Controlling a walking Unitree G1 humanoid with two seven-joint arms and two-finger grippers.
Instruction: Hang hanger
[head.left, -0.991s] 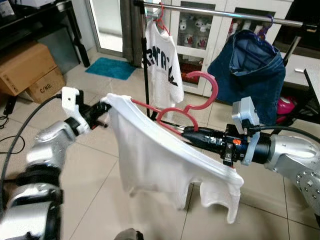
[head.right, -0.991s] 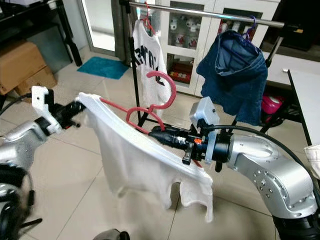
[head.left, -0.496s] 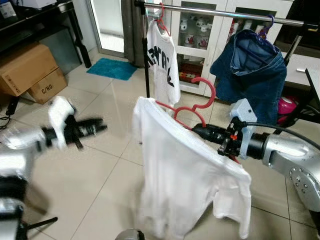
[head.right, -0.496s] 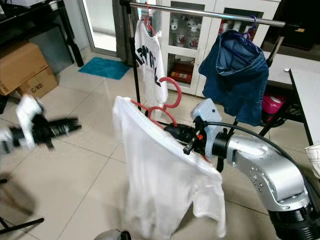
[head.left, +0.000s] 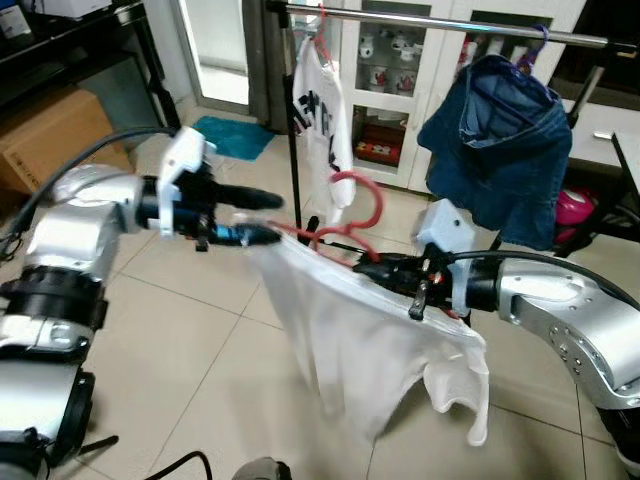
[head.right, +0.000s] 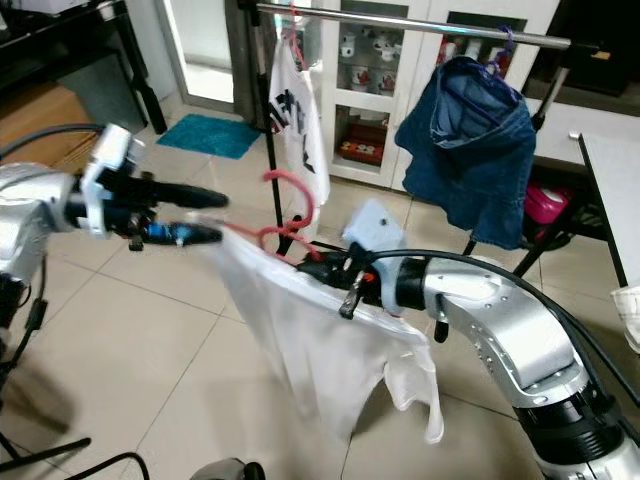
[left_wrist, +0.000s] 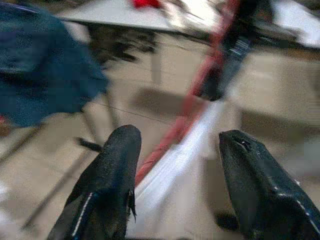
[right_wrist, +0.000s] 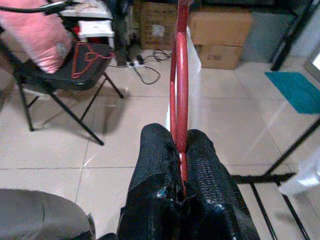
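A red hanger (head.left: 345, 215) carries a white shirt (head.left: 350, 340) that hangs down from it. My right gripper (head.left: 372, 263) is shut on the hanger's bar near the middle; in the right wrist view the red hanger (right_wrist: 179, 75) runs out from between the closed fingers (right_wrist: 160, 165). My left gripper (head.left: 278, 218) is open at the hanger's left end. In the left wrist view that end and the shirt's edge (left_wrist: 175, 160) lie between its spread fingers (left_wrist: 107, 185). The clothes rail (head.left: 450, 20) runs across above and behind.
On the rail hang a white tee with black letters (head.left: 325, 110) and a blue denim garment (head.left: 500, 140). The rack's black post (head.left: 293, 130) stands just behind the hanger. Cardboard boxes (head.left: 50, 135) and a teal mat (head.left: 230, 135) lie at the left. A table edge (head.right: 615, 170) is at the right.
My left gripper let go of the shirt's shoulder, swung away to the left, and has come back open around the hanger's left end. The shirt sagged, then spread again.
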